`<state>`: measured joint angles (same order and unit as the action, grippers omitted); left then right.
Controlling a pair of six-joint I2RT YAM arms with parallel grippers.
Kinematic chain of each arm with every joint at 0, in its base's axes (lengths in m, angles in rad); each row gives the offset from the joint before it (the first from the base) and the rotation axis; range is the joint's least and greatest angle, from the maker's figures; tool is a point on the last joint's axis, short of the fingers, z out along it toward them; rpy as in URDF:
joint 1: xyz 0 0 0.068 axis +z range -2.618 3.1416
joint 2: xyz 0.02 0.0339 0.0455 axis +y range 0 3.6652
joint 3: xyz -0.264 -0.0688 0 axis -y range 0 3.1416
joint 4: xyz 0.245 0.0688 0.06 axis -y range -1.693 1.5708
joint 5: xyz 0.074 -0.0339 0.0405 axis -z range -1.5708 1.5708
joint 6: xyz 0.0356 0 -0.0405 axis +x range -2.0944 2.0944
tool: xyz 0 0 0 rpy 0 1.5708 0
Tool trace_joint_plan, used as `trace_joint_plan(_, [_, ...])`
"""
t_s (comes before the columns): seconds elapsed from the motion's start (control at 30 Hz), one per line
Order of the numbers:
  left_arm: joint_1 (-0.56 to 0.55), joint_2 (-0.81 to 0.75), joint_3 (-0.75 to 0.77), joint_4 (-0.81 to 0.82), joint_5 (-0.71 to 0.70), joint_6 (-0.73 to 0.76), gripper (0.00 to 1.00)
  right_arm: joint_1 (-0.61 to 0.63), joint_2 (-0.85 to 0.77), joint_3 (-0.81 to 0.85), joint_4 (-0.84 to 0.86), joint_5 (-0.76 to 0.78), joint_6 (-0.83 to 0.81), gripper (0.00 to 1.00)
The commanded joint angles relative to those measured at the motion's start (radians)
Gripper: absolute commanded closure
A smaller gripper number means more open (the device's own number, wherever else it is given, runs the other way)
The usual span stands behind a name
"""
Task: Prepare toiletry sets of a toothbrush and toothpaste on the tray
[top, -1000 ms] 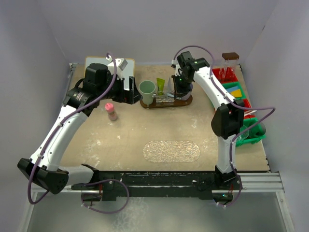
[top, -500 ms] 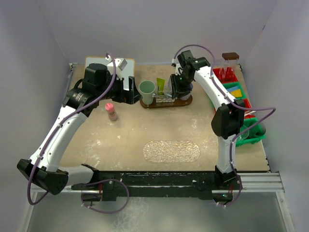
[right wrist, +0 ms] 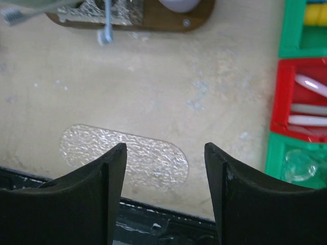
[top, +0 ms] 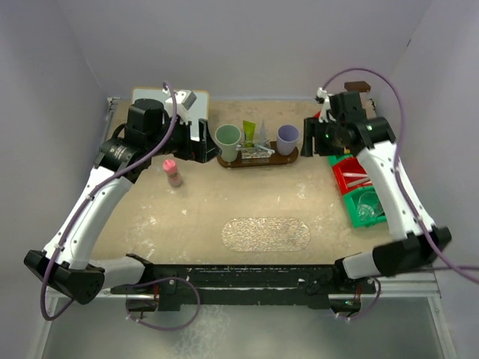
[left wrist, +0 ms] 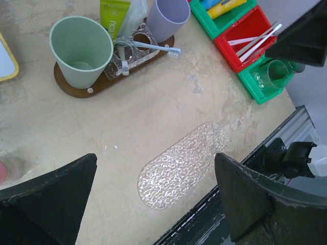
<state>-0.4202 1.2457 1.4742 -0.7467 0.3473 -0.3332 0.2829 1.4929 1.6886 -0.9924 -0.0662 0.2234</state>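
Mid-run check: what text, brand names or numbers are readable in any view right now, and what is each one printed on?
"nou": white letters on the green toothpaste tube in the left wrist view. This is an uncertain reading, and the smaller print beside it is too blurred.
Yellow tube: no lettering is legible.
Pink-capped bottle: too small to read any label.
No other words, numbers or signs are readable in any view.

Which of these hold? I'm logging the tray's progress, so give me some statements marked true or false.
1. A purple cup stands on the tray. True.
2. The green cup lies on its side. False: it stands upright on the tray.
3. The left gripper and right gripper are both open and empty. True.
4. The bottle is on the tray. False: it stands on the table, left of the tray.
5. The red bin is empty. False: toothbrushes lie in it.
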Motion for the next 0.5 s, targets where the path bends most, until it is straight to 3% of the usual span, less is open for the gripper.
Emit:
trace_joint_plan(0.0, [0.0,-0.045,-0.02,0.083,0.055,-0.029,0.07,-0.008,-0.181,-0.209,0.054,0.143,0.021,0.35])
trace_joint_plan(0.17, [0.0,-0.057,-0.066,0.136,0.084,-0.057,0.07,-0.05,-0.361,-0.408,0.066,0.279,0.134,0.32])
trace_joint_plan(0.33, [0.0,-0.086,-0.089,0.134,0.082,-0.06,0.07,-0.157,-0.448,-0.475,0.079,0.372,0.255,0.3])
trace_joint_plan(0.47, [0.0,-0.103,-0.082,0.101,0.052,-0.04,0.07,-0.201,-0.512,-0.518,0.248,0.491,0.366,0.24])
